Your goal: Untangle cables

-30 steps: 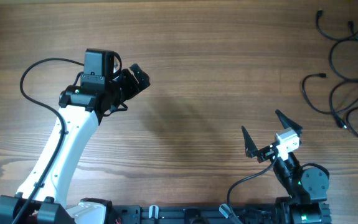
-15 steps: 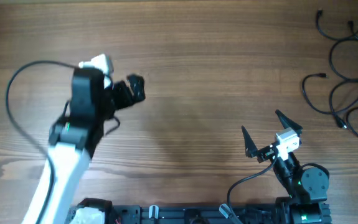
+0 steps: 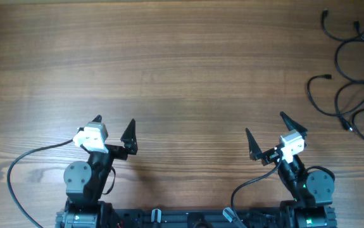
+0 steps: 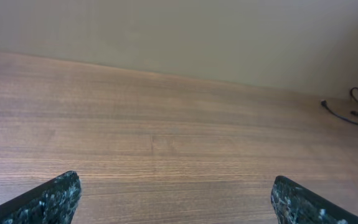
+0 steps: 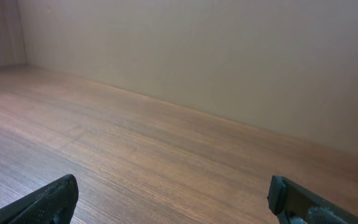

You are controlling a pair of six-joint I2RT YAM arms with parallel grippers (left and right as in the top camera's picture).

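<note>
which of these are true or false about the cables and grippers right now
1. The thin black cables lie in loose loops near the right edge of the wooden table. True.
2. The left gripper is shut on a cable. False: it is open and empty.
3. The right gripper is open. True.
4. The cables lie between the two grippers. False: only bare wood shows there; the cables lie farther back, on the right arm's side.

Wooden table [image 3: 182, 69], brown grain, evenly lit; plain beige wall [image 5: 228, 56] behind far edge.
</note>
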